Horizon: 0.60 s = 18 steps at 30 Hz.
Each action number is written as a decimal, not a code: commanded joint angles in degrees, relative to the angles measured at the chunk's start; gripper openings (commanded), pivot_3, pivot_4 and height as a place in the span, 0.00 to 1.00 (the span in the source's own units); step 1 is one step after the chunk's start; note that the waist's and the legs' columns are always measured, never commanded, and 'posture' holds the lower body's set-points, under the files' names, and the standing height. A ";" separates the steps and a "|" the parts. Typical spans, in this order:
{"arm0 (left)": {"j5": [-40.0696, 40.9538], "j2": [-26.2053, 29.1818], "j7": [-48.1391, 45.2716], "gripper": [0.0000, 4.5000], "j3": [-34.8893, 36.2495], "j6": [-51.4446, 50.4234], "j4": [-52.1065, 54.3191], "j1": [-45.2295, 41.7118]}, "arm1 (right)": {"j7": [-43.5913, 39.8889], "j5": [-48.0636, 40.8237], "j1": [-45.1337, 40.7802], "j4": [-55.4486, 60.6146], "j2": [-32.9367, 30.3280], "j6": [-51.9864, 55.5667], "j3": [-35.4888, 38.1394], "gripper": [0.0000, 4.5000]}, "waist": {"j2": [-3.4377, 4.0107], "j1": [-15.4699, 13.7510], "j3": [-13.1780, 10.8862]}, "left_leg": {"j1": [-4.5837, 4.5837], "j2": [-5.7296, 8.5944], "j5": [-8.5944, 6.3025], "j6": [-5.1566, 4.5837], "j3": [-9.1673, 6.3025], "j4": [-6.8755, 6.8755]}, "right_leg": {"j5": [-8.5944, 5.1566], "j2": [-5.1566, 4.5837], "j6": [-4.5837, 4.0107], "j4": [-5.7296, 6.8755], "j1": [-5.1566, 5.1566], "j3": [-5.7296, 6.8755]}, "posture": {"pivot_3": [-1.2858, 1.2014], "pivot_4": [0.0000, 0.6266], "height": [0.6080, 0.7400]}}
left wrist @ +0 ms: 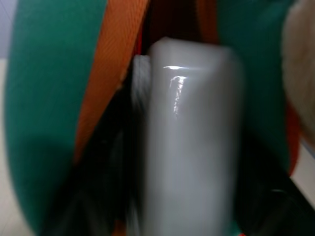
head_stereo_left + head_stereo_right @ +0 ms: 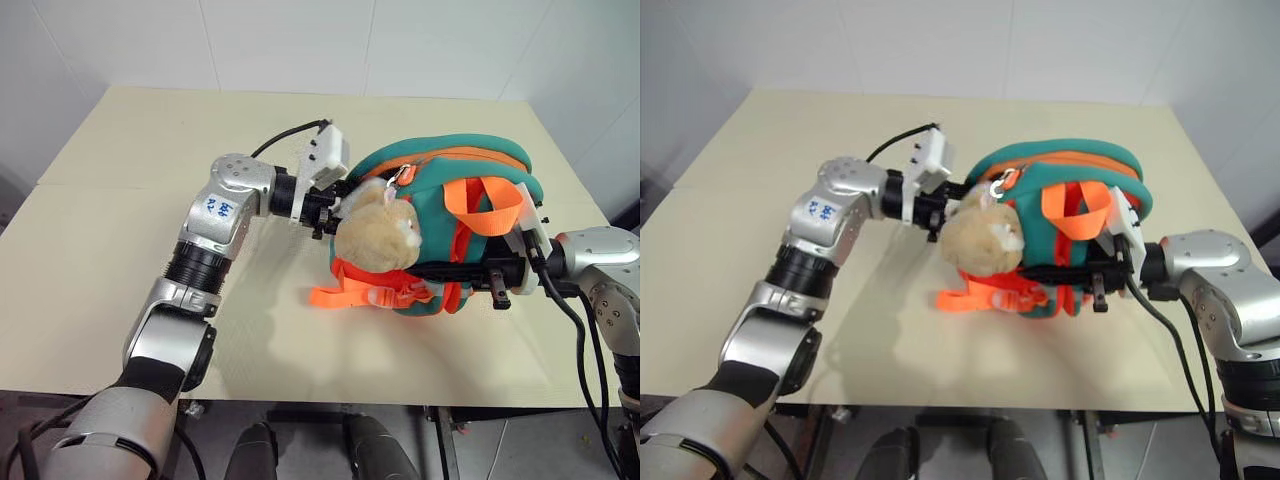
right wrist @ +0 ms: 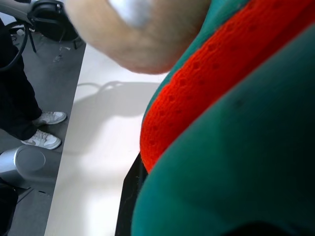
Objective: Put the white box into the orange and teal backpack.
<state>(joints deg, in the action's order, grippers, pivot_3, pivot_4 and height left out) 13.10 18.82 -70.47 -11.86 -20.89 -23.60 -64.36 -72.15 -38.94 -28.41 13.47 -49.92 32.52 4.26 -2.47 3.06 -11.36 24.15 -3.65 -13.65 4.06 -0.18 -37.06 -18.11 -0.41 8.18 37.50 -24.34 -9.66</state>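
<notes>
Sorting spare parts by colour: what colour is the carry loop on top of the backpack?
Bright orange. The carry loop on the orange and teal backpack shows best in the left eye view.

Beige table (image 2: pixel 130 230) against white tiled wall (image 2: pixel 300 40), grey floor (image 3: pixel 29 73) beside it.

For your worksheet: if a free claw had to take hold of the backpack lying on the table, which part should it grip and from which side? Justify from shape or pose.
Probably the orange top handle loop of the orange and teal backpack. It stands up free of the bag's body, so a claw coming from above could close across the strap. The rounded teal shell looks too broad, and the plush toy covers the near face.
</notes>
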 commanded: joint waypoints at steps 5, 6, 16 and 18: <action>-2.43 -1.61 1.96 0.99 -1.78 -0.10 -0.37 -2.37 | 0.90 0.01 -0.40 1.68 0.59 -0.72 0.30 0.00 | 0.00 -0.01 0.00 | 0.01 0.00 0.00 0.00 0.00 0.01 | 0.00 0.00 0.00 -0.02 0.00 0.00 | 0.52 0.24 1.00; -2.47 -1.62 2.06 0.99 -1.71 -0.18 -0.19 -2.36 | 0.93 0.08 -0.49 1.64 0.70 -0.75 0.22 0.00 | 0.00 -0.02 0.00 | 0.01 0.00 0.00 0.00 0.00 0.01 | 0.00 0.00 0.00 -0.02 0.00 0.00 | 0.52 0.24 1.00; -2.94 2.13 4.05 0.99 0.37 -3.10 4.84 -1.80 | 1.29 0.38 0.12 2.53 1.20 -0.48 0.40 0.00 | 0.00 0.13 0.00 | 0.00 0.00 0.00 0.00 0.00 0.01 | 0.00 0.00 0.00 -0.01 0.01 0.00 | 0.52 0.24 1.00; -1.56 3.98 3.61 0.99 1.67 -5.63 7.63 -1.65 | 1.48 0.18 0.44 2.92 1.15 -0.32 0.61 0.00 | 0.02 0.25 -0.01 | 0.00 -0.01 0.01 0.00 0.00 0.02 | 0.00 0.01 0.00 0.00 -0.01 0.00 | 0.52 0.24 1.00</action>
<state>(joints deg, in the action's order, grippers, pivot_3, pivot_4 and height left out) 10.41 21.11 -67.13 -12.43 -24.96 -20.11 -65.01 -70.87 -38.26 -28.22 14.47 -48.72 32.50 4.25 -2.46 3.31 -11.37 24.15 -3.66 -13.65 4.05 -0.18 -37.03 -18.10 -0.40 8.19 37.50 -24.34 -9.67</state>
